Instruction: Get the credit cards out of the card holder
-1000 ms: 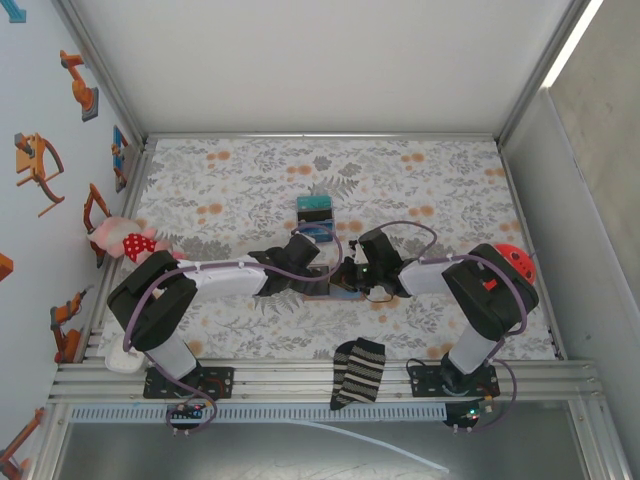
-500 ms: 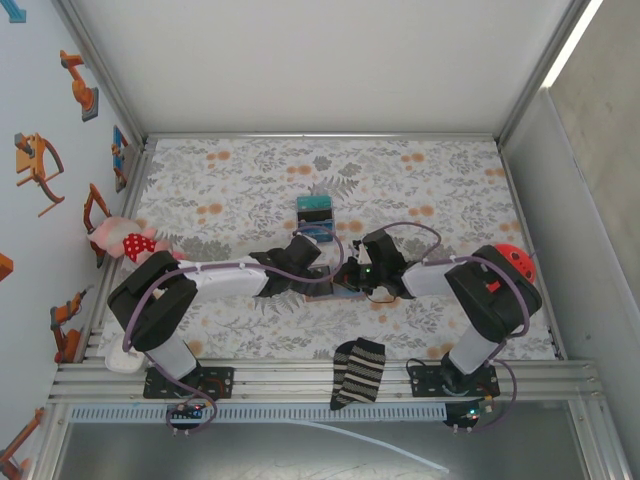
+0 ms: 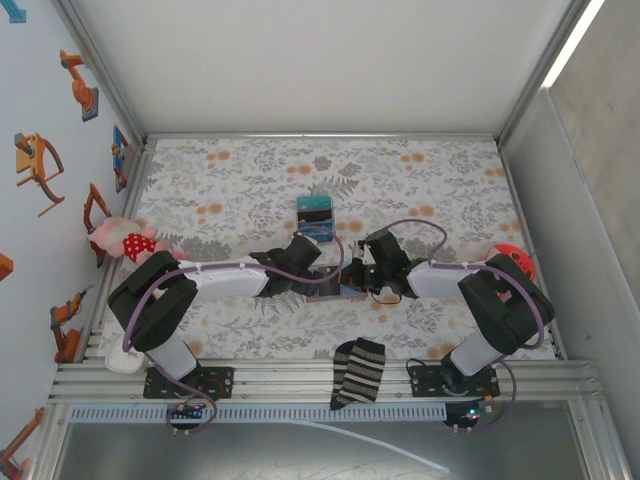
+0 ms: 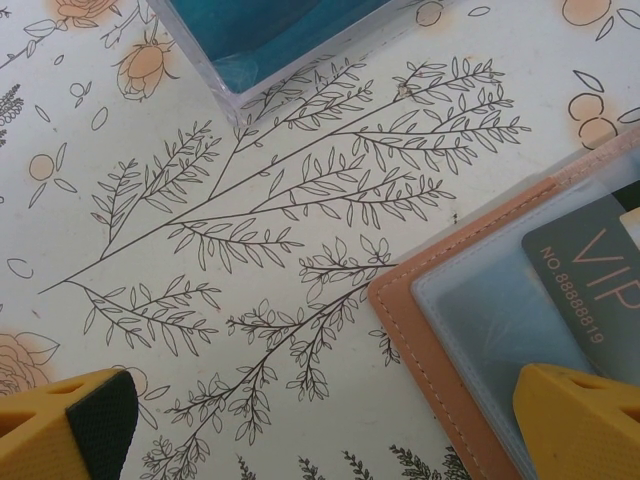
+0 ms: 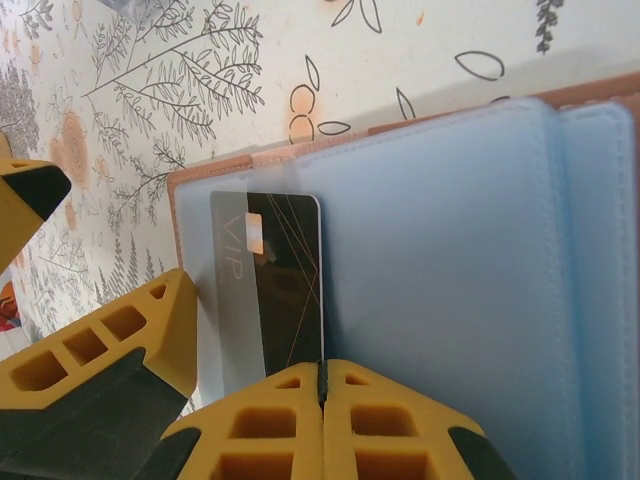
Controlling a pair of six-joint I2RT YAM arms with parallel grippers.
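Top external: floral tabletop [image 3: 430, 170], card holder [image 5: 450, 250] lying open near its centre. Left gripper [image 4: 325, 425] jaws spread, one finger over the holder's edge. Right gripper [image 5: 322, 385] jaws pressed together, tips at the credit card [image 5: 285, 280], which sits partly out of its pocket.

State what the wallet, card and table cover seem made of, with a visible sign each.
Wallet: tan leather or imitation, matte, stitched along its edge. Card: likely plastic, smooth, thin, printed gold lettering. Table cover: matte printed cloth or paper, floral pattern; the look leaves that open.

bright, even light; soft shadows
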